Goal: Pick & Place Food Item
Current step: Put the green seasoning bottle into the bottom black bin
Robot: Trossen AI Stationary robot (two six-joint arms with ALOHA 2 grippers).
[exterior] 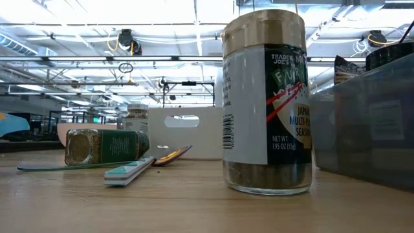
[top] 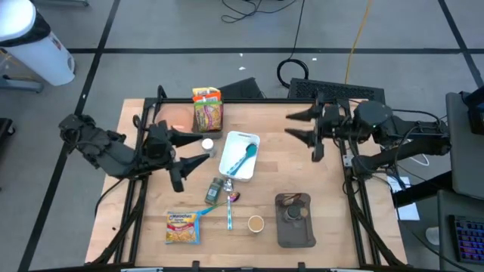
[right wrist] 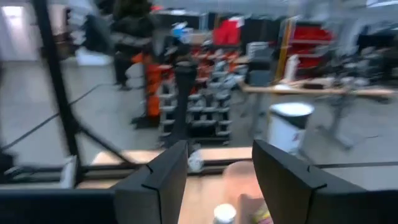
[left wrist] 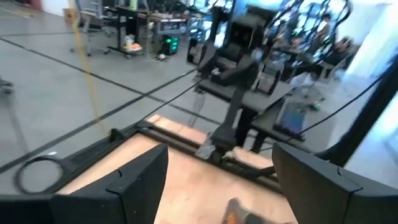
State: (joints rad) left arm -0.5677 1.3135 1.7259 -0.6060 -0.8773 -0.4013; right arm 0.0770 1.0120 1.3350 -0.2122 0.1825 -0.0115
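1. Left gripper [top: 198, 147]: jaws apart, empty, above the desk [top: 333, 196] beside the white bin [top: 240, 156]
2. Right gripper [top: 299, 125]: jaws apart, empty, over the far right of the desk
3. Noodle packet [top: 182, 227], probably the food item, lies at the near left edge

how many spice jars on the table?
2. One jar lying on its side below the white tray; one upright jar just left of the dark tray at lower right. Others could be hidden.
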